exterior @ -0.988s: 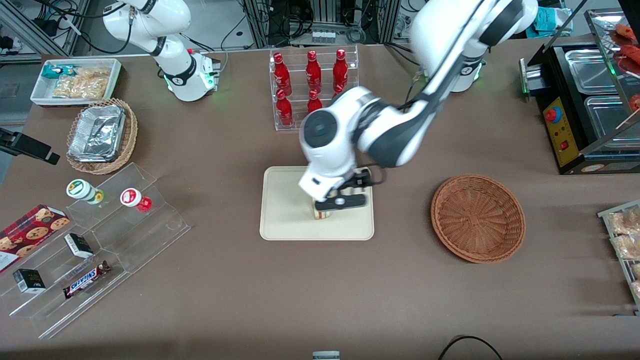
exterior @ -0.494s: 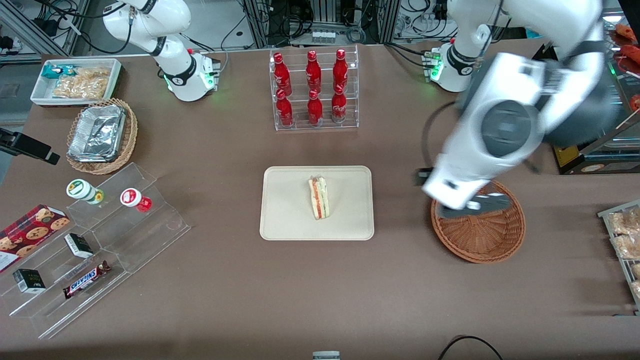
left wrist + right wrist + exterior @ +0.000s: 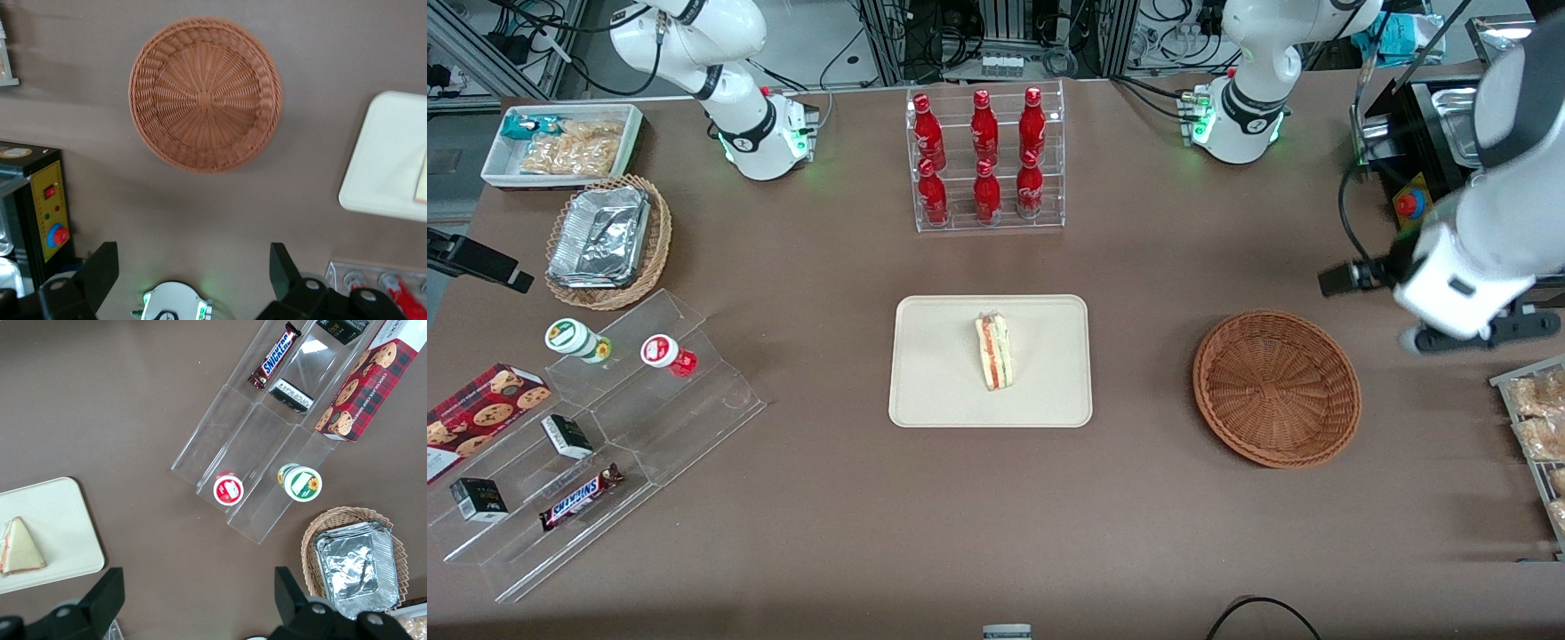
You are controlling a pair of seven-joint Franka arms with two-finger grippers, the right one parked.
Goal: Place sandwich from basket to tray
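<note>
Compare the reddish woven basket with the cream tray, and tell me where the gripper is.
The basket is round, reddish-brown woven wicker; the tray is a flat, smooth, cream rectangle with rounded corners. The basket holds nothing; the tray carries the sandwich. The basket's walls rise bowl-like; the tray's rim is low. Both rest on the brown table. The gripper hangs toward the working arm's end of the table, jaws open, holding nothing.

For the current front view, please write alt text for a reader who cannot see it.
The sandwich lies on the tray at mid-table; the basket beside it is empty. The open gripper hangs toward the working arm's end of the table.
</note>
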